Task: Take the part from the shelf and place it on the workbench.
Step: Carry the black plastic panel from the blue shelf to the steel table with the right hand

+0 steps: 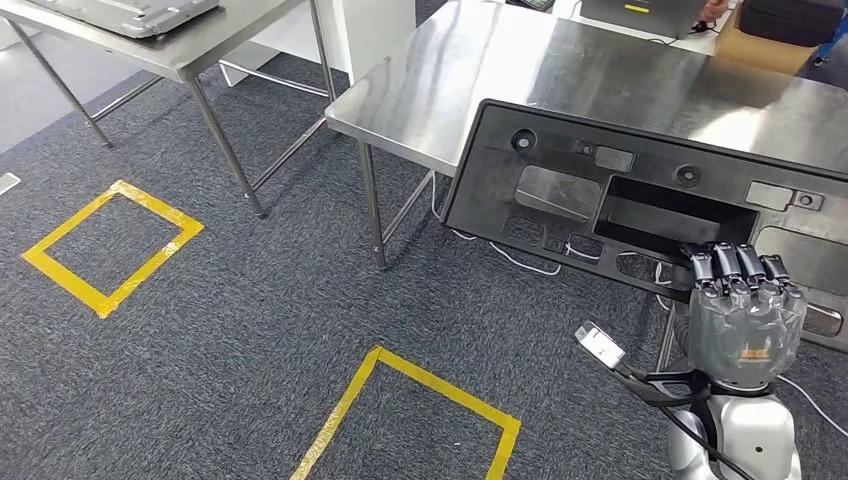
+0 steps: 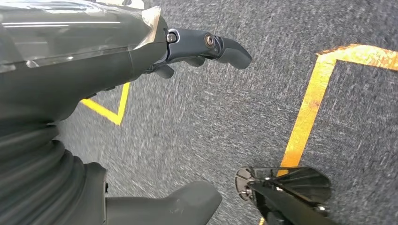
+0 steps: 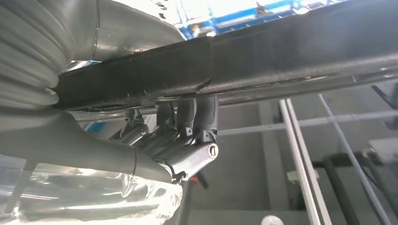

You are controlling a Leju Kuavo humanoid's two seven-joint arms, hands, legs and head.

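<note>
The black part (image 1: 640,200) runs off the right edge of the head view, so its far end cannot be seen. The right hand (image 1: 745,310) hooks its fingers (image 1: 735,265) over the lower rim of the part's long opening — the fingertips are hidden inside it. In the right wrist view the same fingers (image 3: 187,117) vanish behind the part's dark edge (image 3: 281,61). The left hand (image 2: 141,84) is cut by the picture's edges, with the carpet (image 2: 211,122) past its fingers blurred.

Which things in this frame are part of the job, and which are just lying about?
Job:
- black plastic part, carried over the workbench edge
- right hand gripping it
- steel workbench

Lying about:
- yellow tape squares on the carpet
- second steel table
- white cable under the bench
</note>
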